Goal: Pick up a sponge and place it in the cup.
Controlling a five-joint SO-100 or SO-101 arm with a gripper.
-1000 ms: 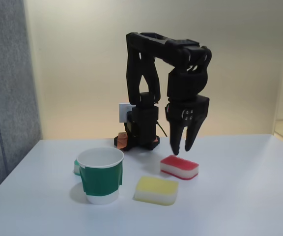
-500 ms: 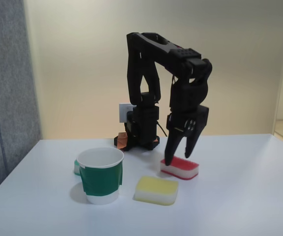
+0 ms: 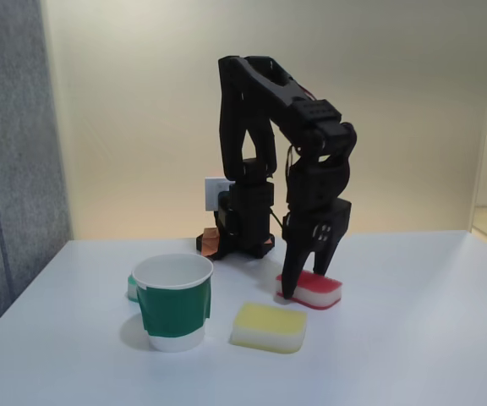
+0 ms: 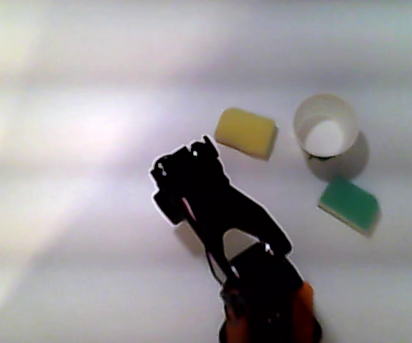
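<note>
We see a broad white table (image 3: 413, 338) carrying everything, with a pale yellow wall behind it in the fixed view. On it stands the black five-joint robot arm (image 3: 248, 169), its base near the table's back edge and its upper links folded forward and down. From above, in the other view, the same arm (image 4: 220, 214) reads as a dark silhouette reaching toward the top of the picture.

Next in size is the white paper cup with a wide green band (image 3: 173, 302), upright and open-mouthed at the left of the fixed view; in the other view the cup (image 4: 325, 126) sits at the upper right. A soft rectangular yellow-topped sponge (image 3: 268, 327) lies just right of the cup, near the front; from above it (image 4: 245, 132) lies just left of the cup. A green-and-white piece (image 4: 347, 204) lies flat beside the cup.

The small red-topped sponge with a white bottom layer (image 3: 315, 290) rests on the table behind the yellow one, well apart from the cup. The jaws (image 3: 304, 288) point down, spread open, straddling the red sponge's left end, one fingertip (image 3: 287, 292) at its near edge.
</note>
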